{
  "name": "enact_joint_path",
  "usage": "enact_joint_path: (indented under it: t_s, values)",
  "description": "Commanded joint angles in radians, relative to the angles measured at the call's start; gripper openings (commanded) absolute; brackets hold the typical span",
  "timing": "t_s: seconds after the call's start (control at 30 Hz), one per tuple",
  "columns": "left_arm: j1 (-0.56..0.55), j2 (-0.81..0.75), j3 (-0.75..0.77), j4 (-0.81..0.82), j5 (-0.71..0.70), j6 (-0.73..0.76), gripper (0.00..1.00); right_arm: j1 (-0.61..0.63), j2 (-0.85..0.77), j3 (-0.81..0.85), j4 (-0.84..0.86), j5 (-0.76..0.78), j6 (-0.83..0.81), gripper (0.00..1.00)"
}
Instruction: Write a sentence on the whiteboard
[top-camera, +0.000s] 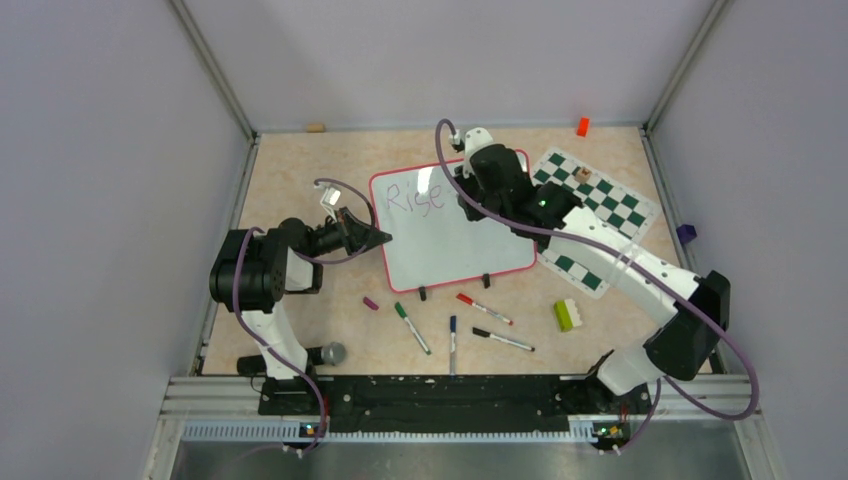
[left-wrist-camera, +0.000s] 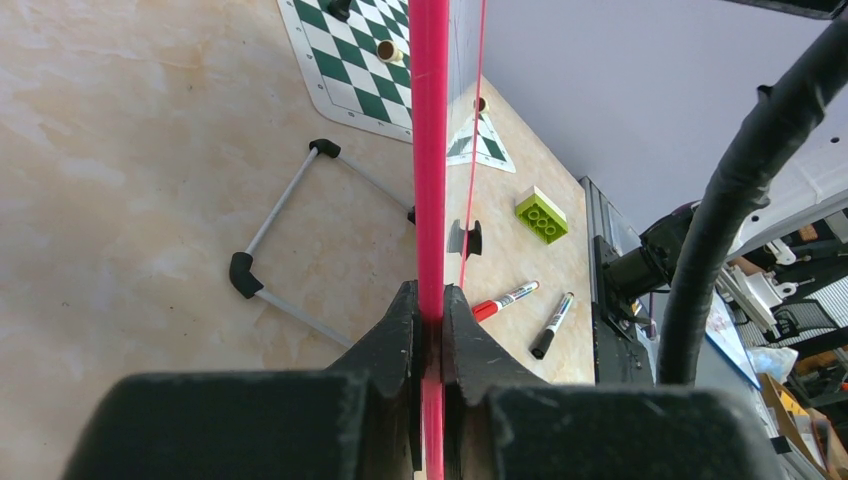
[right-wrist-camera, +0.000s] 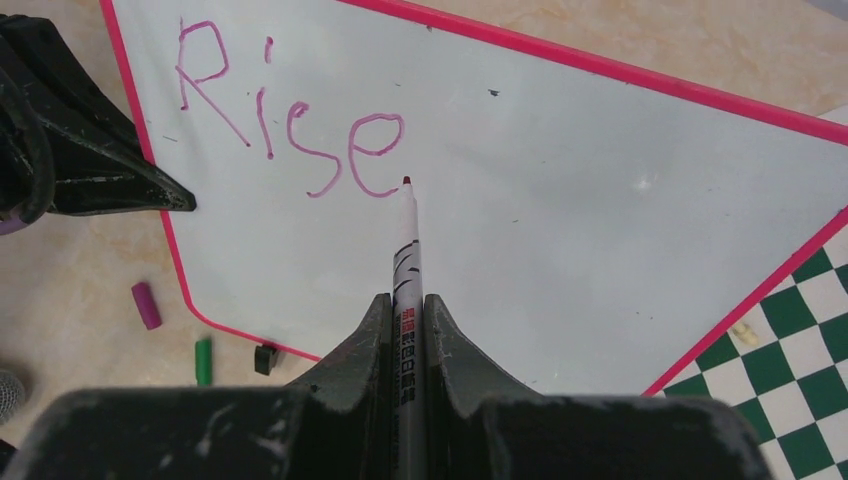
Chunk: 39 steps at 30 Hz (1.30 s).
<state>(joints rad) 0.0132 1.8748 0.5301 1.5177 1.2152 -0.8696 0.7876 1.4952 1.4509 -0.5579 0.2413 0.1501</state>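
The whiteboard (top-camera: 455, 245) stands tilted on its black feet mid-table, its red-pink rim (left-wrist-camera: 430, 150) running edge-on through the left wrist view. My left gripper (top-camera: 384, 237) (left-wrist-camera: 430, 312) is shut on the rim at the board's left edge. The sentence (top-camera: 415, 193) (right-wrist-camera: 290, 120) reads only "Rise" in purple at the board's top left (right-wrist-camera: 580, 220). My right gripper (top-camera: 470, 203) (right-wrist-camera: 407, 305) hangs over the board, shut on a white marker (right-wrist-camera: 407, 255). The marker's dark tip is at the surface just right of the "e".
Loose markers lie in front of the board: red-capped (top-camera: 484, 308), green (top-camera: 411, 327), blue (top-camera: 452, 340) and black (top-camera: 502, 340). A purple cap (top-camera: 370, 303) and a green brick (top-camera: 567, 315) lie nearby. The chess mat (top-camera: 595, 215) lies to the board's right.
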Motion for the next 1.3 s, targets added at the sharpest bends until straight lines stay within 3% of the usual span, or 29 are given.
enact_joint_path:
  t_s: [0.0, 0.43, 0.9, 1.27]
  values:
    - [-0.009, -0.009, -0.001, 0.102, 0.023, 0.030, 0.00, -0.009, -0.030, -0.013, 0.055, 0.041, -0.010, 0.00]
    - [-0.008, -0.008, -0.001, 0.102, 0.023, 0.028, 0.00, -0.010, 0.070, -0.025, -0.002, 0.139, -0.026, 0.00]
    - [-0.009, -0.009, -0.001, 0.102, 0.021, 0.030, 0.00, -0.010, 0.046, -0.027, -0.017, 0.005, -0.029, 0.00]
    - [-0.009, -0.011, -0.001, 0.102, 0.023, 0.030, 0.00, -0.069, -0.118, -0.064, 0.066, -0.041, 0.017, 0.00]
